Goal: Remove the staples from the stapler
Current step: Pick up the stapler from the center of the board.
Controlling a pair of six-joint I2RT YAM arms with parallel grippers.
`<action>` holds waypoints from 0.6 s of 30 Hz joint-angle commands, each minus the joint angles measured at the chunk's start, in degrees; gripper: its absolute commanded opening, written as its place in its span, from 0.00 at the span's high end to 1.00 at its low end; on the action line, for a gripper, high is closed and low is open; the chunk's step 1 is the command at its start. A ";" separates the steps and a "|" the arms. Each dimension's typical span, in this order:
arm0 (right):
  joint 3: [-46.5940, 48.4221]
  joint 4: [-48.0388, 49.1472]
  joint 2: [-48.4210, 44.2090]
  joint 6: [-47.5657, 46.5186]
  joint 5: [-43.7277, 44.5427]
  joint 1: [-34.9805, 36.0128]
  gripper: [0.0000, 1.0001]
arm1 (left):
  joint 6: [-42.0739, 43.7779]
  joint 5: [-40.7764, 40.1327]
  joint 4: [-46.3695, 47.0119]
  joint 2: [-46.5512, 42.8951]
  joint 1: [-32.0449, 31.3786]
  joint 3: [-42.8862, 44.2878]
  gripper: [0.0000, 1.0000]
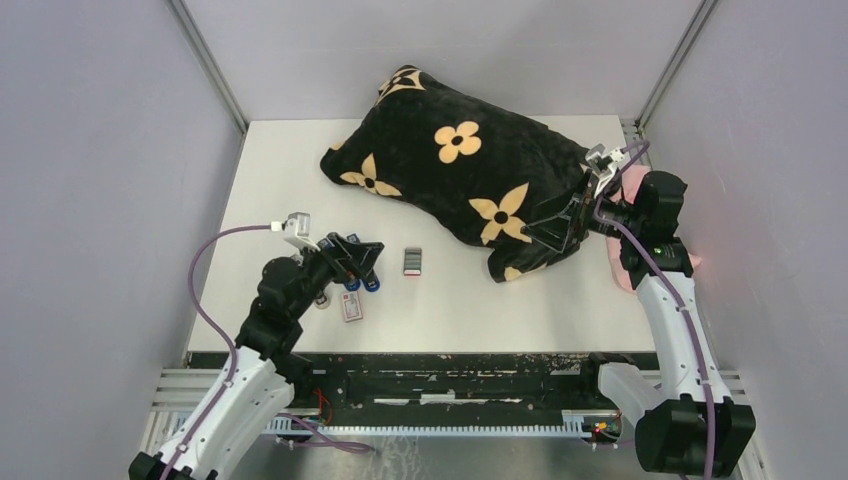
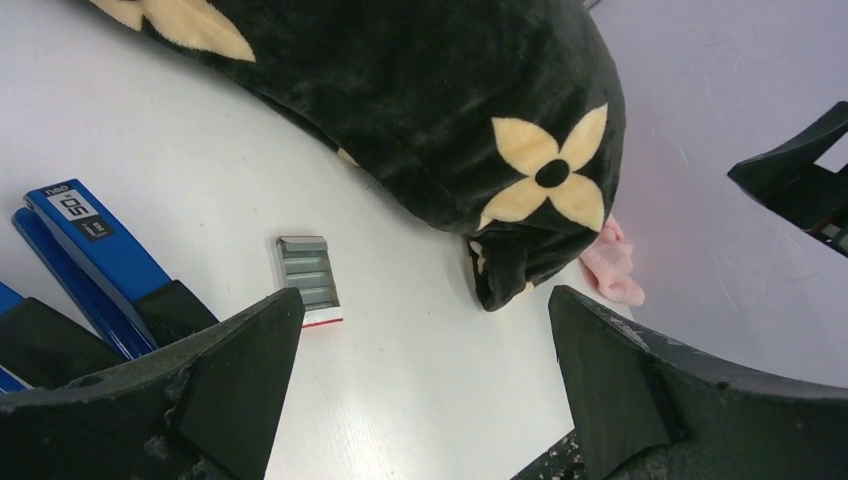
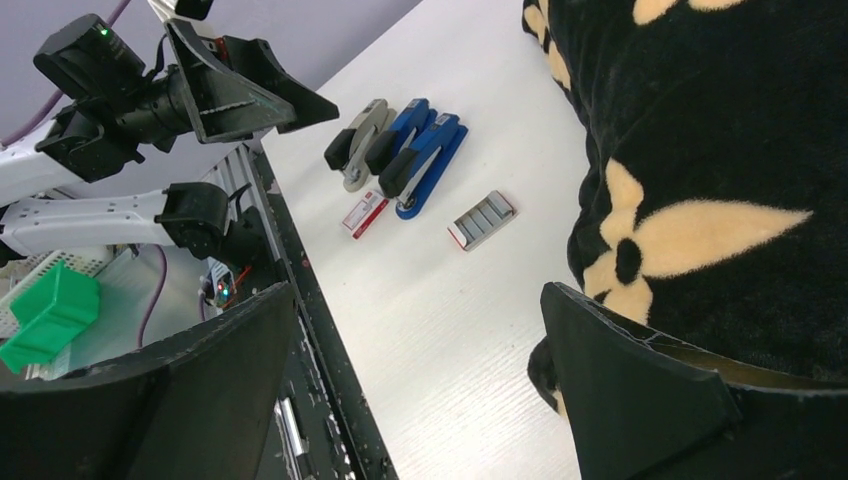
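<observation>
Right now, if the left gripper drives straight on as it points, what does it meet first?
The left gripper likely meets bare table beside the staples, which it might clip. The black flowered blanket lies farther on; depth unclear.

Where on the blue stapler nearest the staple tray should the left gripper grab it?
Probably from above, pinching across the narrow width of the blue stapler mid-length: it lies flat and long. The other blue stapler lies close alongside, so one side is tight.

Robot lab test cell: white desk (image 1: pixel 300 180) boxed by plain grey walls (image 1: pixel 100 150), aluminium framing (image 1: pixel 172 385) at near edge, left arm (image 1: pixel 250 370) and right arm (image 1: pixel 680 320) bolted there.
</observation>
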 commanded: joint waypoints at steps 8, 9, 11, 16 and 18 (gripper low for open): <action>10.42 -21.39 2.48 -18.55 -2.20 0.88 0.01 | -5.37 -2.11 13.85 -4.70 0.29 -9.06 0.01; 10.55 -21.96 2.74 -18.88 -2.42 0.95 0.01 | -4.83 -1.87 14.17 -3.64 0.25 -8.12 0.01; 10.80 -22.76 2.98 -19.52 -2.48 1.29 0.01 | -2.69 -0.37 13.45 -0.71 0.26 -5.70 0.01; 10.74 -23.43 1.80 -20.78 -1.42 1.35 0.01 | 2.32 1.55 10.92 5.48 0.31 -1.11 0.01; 10.60 -23.39 1.58 -21.11 -0.70 1.23 0.01 | 2.51 1.93 10.79 7.38 0.25 -0.17 0.01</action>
